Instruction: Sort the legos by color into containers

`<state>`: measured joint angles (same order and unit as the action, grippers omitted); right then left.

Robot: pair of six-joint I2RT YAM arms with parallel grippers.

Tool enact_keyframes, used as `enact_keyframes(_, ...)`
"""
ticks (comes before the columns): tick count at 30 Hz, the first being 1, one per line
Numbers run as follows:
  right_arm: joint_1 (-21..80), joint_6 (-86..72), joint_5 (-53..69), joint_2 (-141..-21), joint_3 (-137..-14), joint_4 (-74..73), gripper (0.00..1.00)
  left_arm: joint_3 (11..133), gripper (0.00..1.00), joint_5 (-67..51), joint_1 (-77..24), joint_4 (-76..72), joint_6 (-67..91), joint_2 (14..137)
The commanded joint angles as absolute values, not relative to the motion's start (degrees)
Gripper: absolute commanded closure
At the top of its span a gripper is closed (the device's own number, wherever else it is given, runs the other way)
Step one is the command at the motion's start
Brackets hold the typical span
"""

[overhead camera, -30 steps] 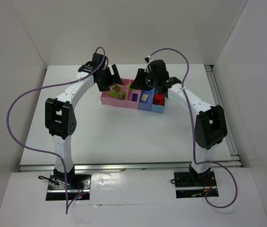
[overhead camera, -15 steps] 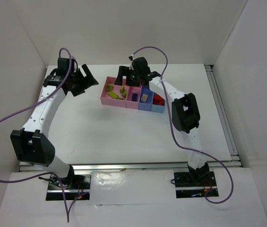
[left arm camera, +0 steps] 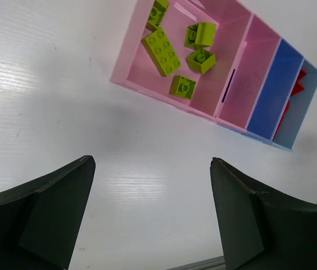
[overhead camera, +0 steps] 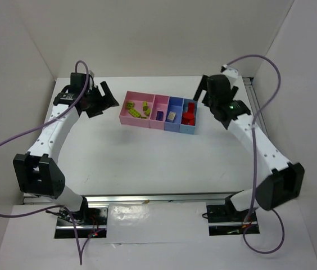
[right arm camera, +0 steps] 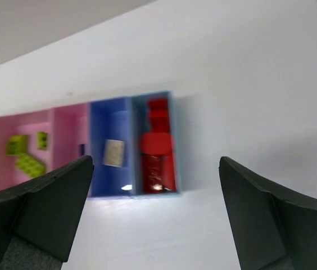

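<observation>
The containers (overhead camera: 157,125) stand as a joined row at the back middle of the table. Several yellow-green legos (left arm camera: 162,52) lie in the wide pink bin (left arm camera: 164,98). A dark blue brick (overhead camera: 159,115) is in the narrow pink bin, a whitish brick (right arm camera: 113,152) in the blue bin and red bricks (right arm camera: 157,152) in the light blue end bin. My left gripper (left arm camera: 152,162) hangs open and empty over bare table left of the row (overhead camera: 105,101). Just right of the red bin, my right gripper (right arm camera: 155,160) is open and empty too (overhead camera: 206,95).
White walls close in the table on three sides. A metal rail (overhead camera: 262,129) runs along the right edge and another along the near edge (overhead camera: 153,197). Purple cables (overhead camera: 12,140) loop off both arms.
The right arm has swung from over the bins out to their right, and its jaws went from partly to fully open. The left arm left the wide pink bin for the table's left.
</observation>
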<state>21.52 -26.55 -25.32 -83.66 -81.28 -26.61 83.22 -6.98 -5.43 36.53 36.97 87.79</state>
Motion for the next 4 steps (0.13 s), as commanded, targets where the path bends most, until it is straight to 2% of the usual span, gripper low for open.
enact_keyframes(1,20.49,-28.39,-36.21,-75.52,-72.88,-33.22,0.00,84.37,0.06,-10.72,-4.75,34.80,32.44,86.57)
enact_keyframes(4,19.96,-28.39,-37.52,-68.85,-66.98,-34.01,0.01,83.77,0.06,-11.95,-4.75,34.80,29.98,86.57)
